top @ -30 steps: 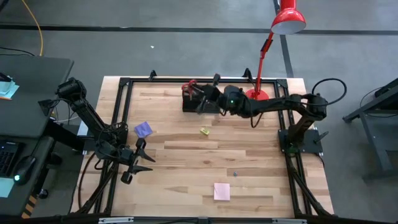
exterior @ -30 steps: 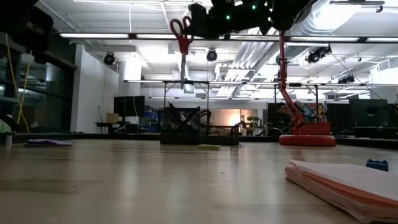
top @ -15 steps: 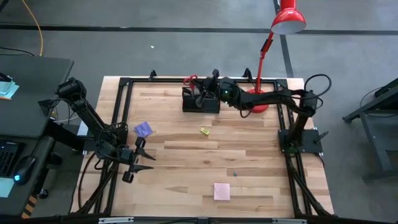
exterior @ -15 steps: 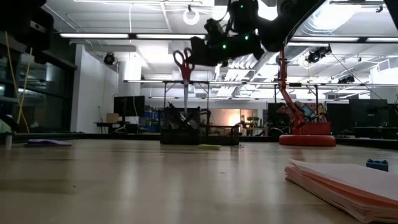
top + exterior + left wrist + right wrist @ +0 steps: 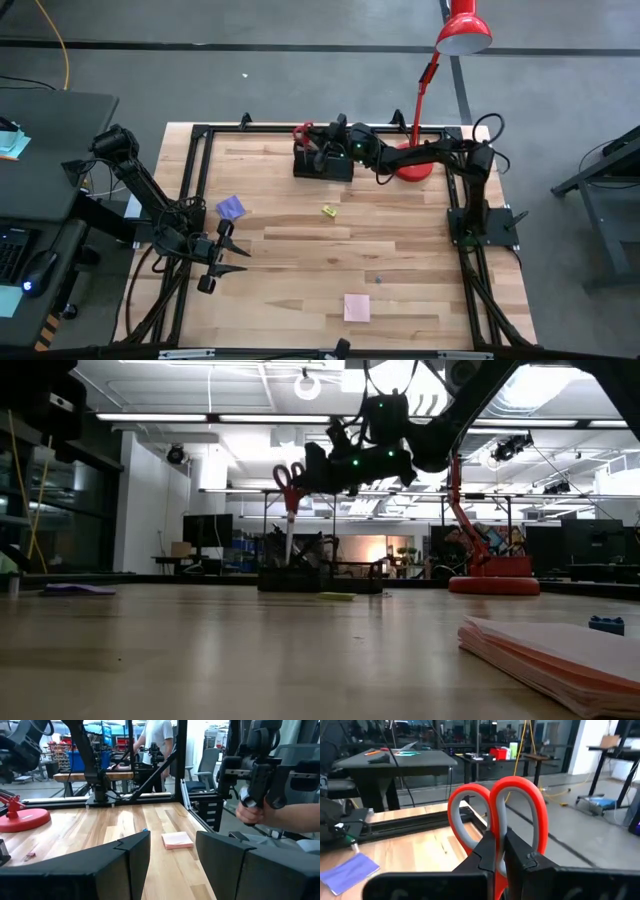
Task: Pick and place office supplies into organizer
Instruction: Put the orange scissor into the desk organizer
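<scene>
My right gripper (image 5: 333, 137) is over the far middle of the table, shut on the red-handled scissors (image 5: 289, 510), which stand upright above the black organizer (image 5: 323, 165). The blade tips (image 5: 290, 560) reach down to the organizer's taller cup section (image 5: 290, 576), among dark pens. My left gripper (image 5: 228, 262) waits open and empty at the near left. A purple note pad (image 5: 231, 208), a tiny yellow piece (image 5: 328, 211) and a pink note pad (image 5: 356, 306) lie flat on the table. My right gripper pinches the scissors between its two fingers (image 5: 487, 855) just below the two red handle loops (image 5: 496, 827). The fingers come about level from the table's right side, across the scissors. The scissors hang upright, handles up, blades down; whether the tips touch the organizer I cannot tell.
The red desk lamp's round base (image 5: 412, 160) stands just right of the organizer, under my right arm, with its stem and shade rising behind. A black frame runs round the table's edge. A small blue bit (image 5: 378, 281) lies near the pink pad. A person's hand (image 5: 250, 811) shows beyond the table.
My right gripper has gone toward the table's far left and down, carrying the scissors upright. The scissors have come down from high above the organizer until their blades reach its cup section.
</scene>
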Tool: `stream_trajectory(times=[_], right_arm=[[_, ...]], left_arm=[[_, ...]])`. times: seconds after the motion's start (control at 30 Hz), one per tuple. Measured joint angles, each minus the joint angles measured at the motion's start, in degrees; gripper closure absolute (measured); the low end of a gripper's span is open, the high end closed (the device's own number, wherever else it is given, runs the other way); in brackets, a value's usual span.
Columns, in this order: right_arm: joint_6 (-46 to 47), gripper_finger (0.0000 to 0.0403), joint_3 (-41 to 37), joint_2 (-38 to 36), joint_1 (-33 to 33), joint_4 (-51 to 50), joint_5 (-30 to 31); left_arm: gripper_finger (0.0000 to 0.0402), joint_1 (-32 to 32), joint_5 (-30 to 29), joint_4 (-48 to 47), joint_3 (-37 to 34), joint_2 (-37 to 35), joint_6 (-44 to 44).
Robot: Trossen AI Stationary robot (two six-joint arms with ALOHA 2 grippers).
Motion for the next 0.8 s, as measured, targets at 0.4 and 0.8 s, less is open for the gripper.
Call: stream_trajectory(times=[0.4,0.8], right_arm=[[-2.59,0.0403,0.0,0.87,1.03,6.11,-3.21],[-9.4,0.0403,0.0,0.49,2.73,11.09,1.63]], left_arm=[[0.0252,0.0,-0.69,-0.01,0.01,0.0,0.15],[0.0252,0.0,-0.68,-1.38,-0.02,0.0,0.01]])
